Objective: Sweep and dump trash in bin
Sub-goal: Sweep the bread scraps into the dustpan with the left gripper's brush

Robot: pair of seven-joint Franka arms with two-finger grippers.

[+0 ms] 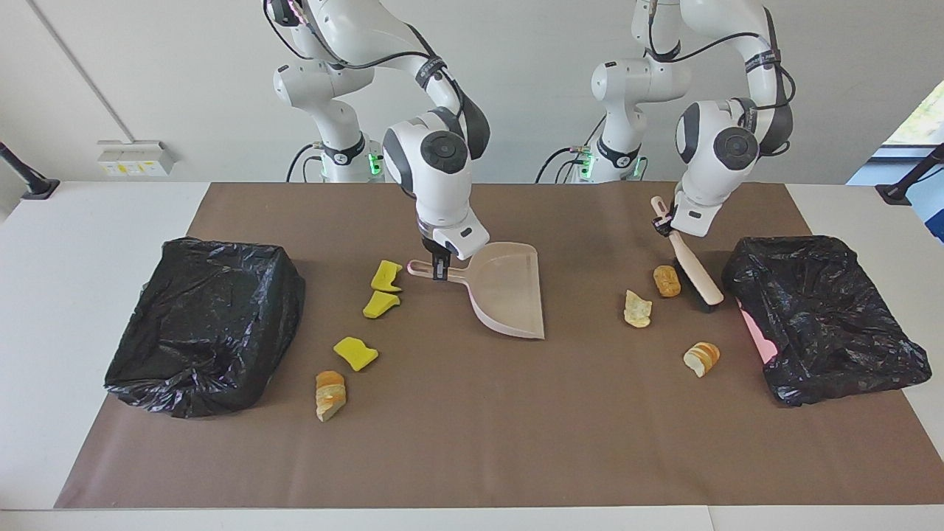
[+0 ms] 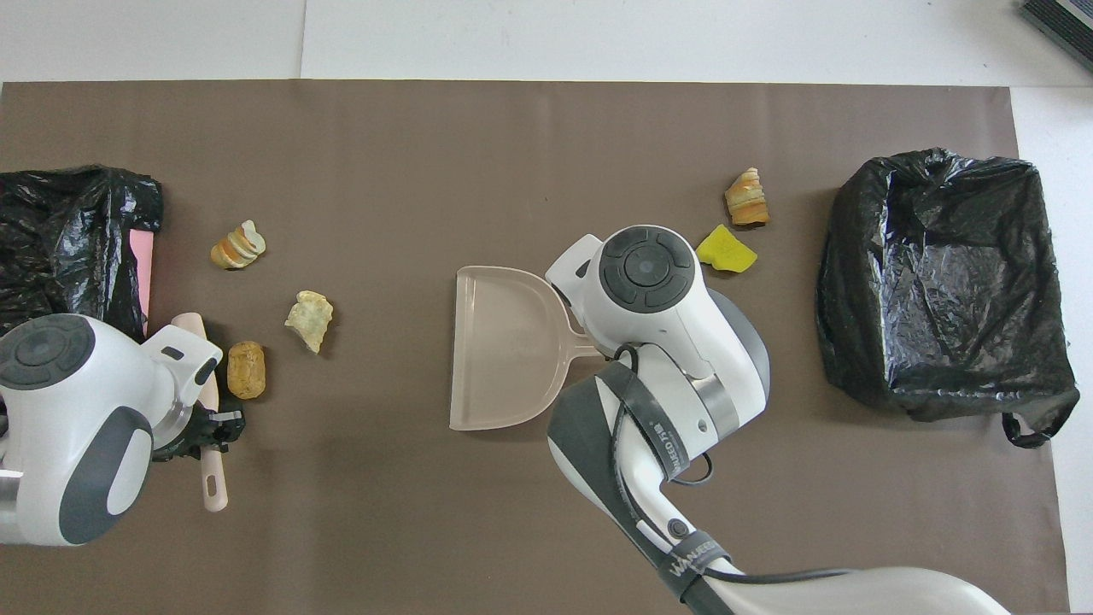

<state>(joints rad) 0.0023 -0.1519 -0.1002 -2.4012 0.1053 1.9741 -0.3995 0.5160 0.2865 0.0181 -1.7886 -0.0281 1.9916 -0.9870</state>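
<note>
Facing view: right hand (image 1: 440, 270) grips dustpan (image 1: 507, 289); left hand (image 1: 670, 227) grips brush (image 1: 692, 268).

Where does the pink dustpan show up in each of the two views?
Facing view: the dustpan sits mid-picture, its handle in the right gripper.
Overhead view: the dustpan sits mid-picture, beside the right arm's wrist.
Shared landmark: the yellow chunk near the black bin.

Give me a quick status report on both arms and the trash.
Left gripper shut on brush, beside bread-like scrap. Right gripper shut on dustpan handle, pan empty. Seven scraps on mat, none binned. Nothing blocking.
</note>
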